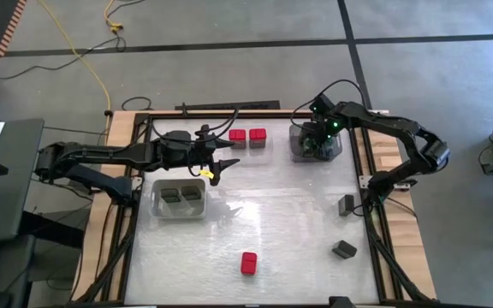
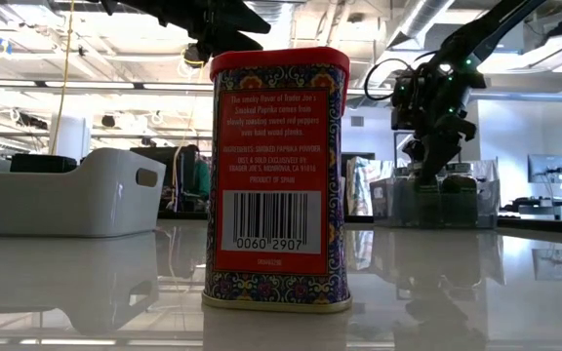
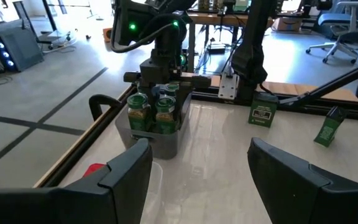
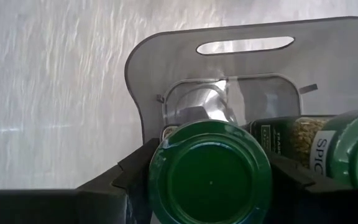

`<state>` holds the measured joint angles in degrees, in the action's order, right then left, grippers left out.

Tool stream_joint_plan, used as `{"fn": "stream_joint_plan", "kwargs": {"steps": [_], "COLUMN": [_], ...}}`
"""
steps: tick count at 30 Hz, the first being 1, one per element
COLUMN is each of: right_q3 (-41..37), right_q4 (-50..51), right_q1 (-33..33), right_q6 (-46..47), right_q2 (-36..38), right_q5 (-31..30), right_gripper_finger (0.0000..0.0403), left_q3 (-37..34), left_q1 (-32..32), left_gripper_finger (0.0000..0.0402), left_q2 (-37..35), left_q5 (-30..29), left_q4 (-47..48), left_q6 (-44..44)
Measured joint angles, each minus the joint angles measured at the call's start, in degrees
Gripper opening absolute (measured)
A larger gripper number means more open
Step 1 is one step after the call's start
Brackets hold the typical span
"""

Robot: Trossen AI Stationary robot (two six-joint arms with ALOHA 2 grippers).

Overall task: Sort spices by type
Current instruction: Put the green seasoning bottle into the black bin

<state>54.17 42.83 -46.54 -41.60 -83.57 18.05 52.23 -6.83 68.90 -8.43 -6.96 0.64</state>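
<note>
From above, the right gripper sits over the clear tray at the back right of the table. Green-lidded jars stand in that tray, right under it. The left gripper hangs in the air with its fingers spread wide and nothing in them. Two red tins stand just behind it. A white tray with dark tins inside is just in front of it. One more red tin stands alone near the front. Two grey tins sit well off to the right.

From table height, the lone red tin stands upright and very close. The right gripper reaches down into the clear tray.

The left wrist camera shows two spread fingers. Far ahead of them are the jars in the clear tray.

The right wrist camera shows a green jar lid pinched between the right gripper's two dark fingers, inside the clear tray. Another jar stands just beside it.
</note>
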Motion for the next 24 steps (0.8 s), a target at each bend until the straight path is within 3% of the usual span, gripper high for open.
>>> {"fn": "stream_joint_plan", "kwargs": {"steps": [17, 24], "right_q3": [-0.04, -0.04], "right_q4": [-0.02, -0.13], "right_q1": [-0.13, -0.11], "right_q6": [-0.46, -0.90], "right_q2": [0.00, 0.02], "right_q5": [-0.26, -2.96], "right_gripper_finger": [0.0239, 0.0240], "left_q3": [0.00, 0.00], "left_q1": [-0.01, -0.02], "left_gripper_finger": [0.0255, 0.0255], "left_q2": [0.00, 0.00], "left_q5": [0.01, 0.02], "left_q4": [0.00, -0.01], "left_q6": [0.00, 0.00]}}
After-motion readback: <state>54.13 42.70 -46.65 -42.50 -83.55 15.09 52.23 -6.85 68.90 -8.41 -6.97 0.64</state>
